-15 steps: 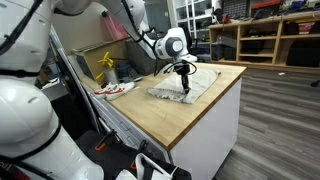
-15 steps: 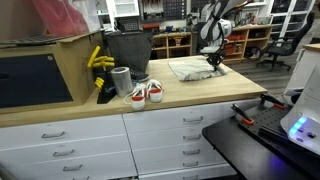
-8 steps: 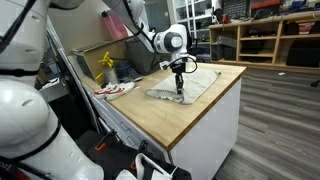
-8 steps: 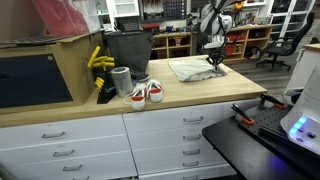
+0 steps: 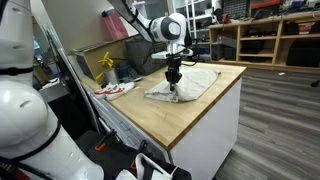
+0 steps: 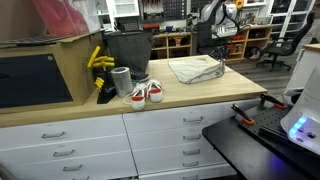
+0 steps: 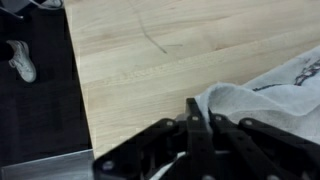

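A grey cloth (image 5: 190, 84) lies crumpled on the wooden counter (image 5: 210, 110); it also shows in an exterior view, cloth (image 6: 190, 69). My gripper (image 5: 172, 84) points down at a slant over the cloth's near corner and is shut on a fold of it, holding that corner a little above the wood. In the wrist view the grey cloth (image 7: 265, 85) runs up between the black fingers (image 7: 196, 122), which pinch it tightly. The gripper (image 6: 218, 63) stands at the cloth's edge by the counter's end.
A pair of white sneakers (image 6: 147, 93) sits near the counter's front edge, beside a grey cup (image 6: 121, 80), a black bin (image 6: 127, 50), a yellow object (image 6: 97, 60) and a cardboard box (image 6: 40, 70). Bare wood (image 7: 150, 50) spreads beside the cloth.
The gripper has risen slightly and moved across the cloth toward the sneakers, dragging the pinched corner with it so the cloth bunches up.
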Motion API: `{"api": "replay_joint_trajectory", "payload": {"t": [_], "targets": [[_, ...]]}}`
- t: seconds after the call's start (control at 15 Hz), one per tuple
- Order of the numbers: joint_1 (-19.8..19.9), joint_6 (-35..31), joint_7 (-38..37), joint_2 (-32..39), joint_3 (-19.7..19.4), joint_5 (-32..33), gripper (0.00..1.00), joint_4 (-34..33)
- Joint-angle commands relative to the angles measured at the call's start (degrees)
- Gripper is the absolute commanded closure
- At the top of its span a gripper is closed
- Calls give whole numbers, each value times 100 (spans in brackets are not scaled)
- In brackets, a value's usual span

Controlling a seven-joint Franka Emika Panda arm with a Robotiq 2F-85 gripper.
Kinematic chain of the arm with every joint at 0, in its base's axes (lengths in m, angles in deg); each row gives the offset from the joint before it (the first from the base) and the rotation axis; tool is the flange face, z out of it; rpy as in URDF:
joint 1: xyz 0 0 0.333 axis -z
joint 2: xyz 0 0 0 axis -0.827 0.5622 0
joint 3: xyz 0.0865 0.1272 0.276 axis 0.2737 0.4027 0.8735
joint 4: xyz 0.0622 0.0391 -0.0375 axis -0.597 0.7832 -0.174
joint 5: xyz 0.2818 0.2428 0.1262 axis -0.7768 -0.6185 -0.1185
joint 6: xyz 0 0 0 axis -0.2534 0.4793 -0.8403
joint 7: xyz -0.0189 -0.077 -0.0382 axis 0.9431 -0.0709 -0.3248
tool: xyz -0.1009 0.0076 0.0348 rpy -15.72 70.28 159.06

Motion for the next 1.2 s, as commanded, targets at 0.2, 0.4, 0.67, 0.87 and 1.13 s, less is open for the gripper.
{"api": "replay_joint_trajectory", "payload": {"t": [0.2, 0.4, 0.67, 0.87, 1.13], "targets": [[-31, -330, 1527, -573, 57, 925, 99, 821], [-32, -625, 2078, -690, 99, 1404, 99, 1083], [-58, -1065, 2035, -732, 126, 1638, 99, 1294], [-96, -1211, 1593, -666, 102, 1535, 99, 1303], [-159, -1249, 758, -575, 60, 1448, 99, 1254]]}}
